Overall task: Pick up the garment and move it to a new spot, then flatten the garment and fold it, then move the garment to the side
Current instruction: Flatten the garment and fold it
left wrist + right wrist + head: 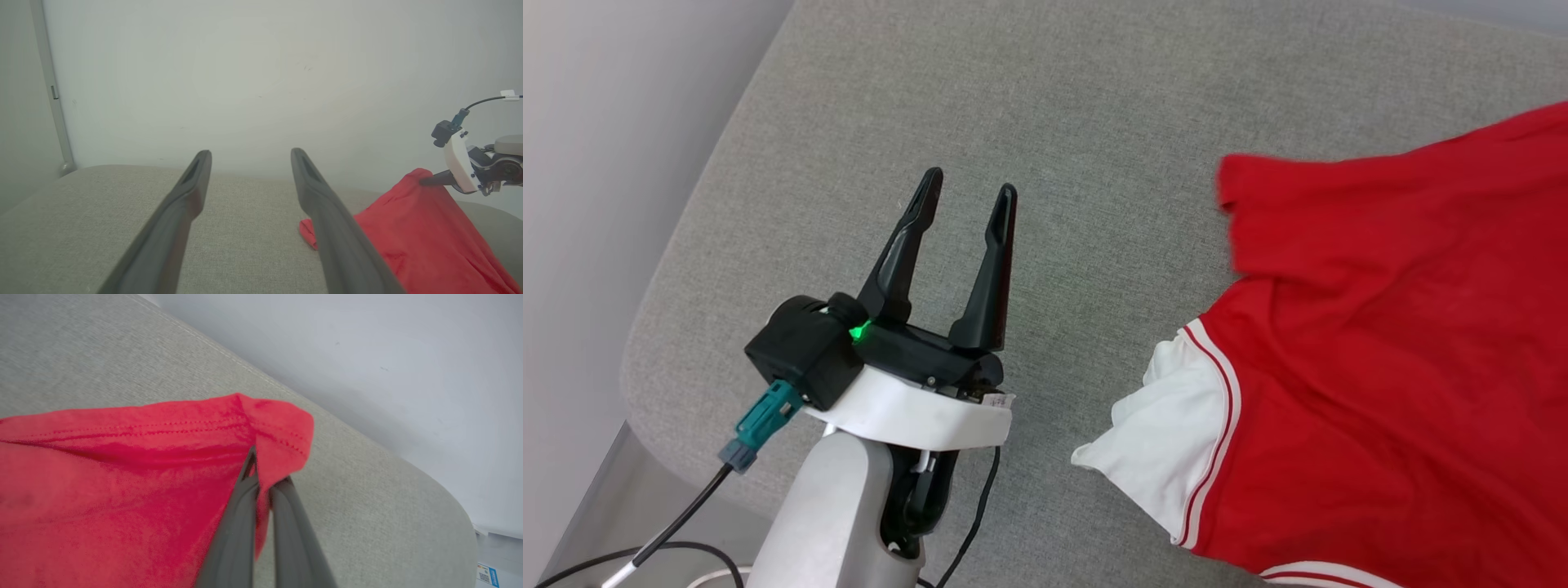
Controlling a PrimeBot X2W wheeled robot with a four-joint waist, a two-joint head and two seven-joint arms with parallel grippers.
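Left of the garment (1380, 343): a wide stretch of bare grey cushion (1045, 98), open to a pass from the front or the side. Within that stretch, near the garment's white sleeve (1168, 441) but apart from it, the left gripper (970, 184) with fingers spread. Beyond the garment, a pale wall (261, 61) close behind the cushion's far edge, barring reach there. At the garment's lifted corner, the right gripper (261, 482), fingers pinched on the hem.
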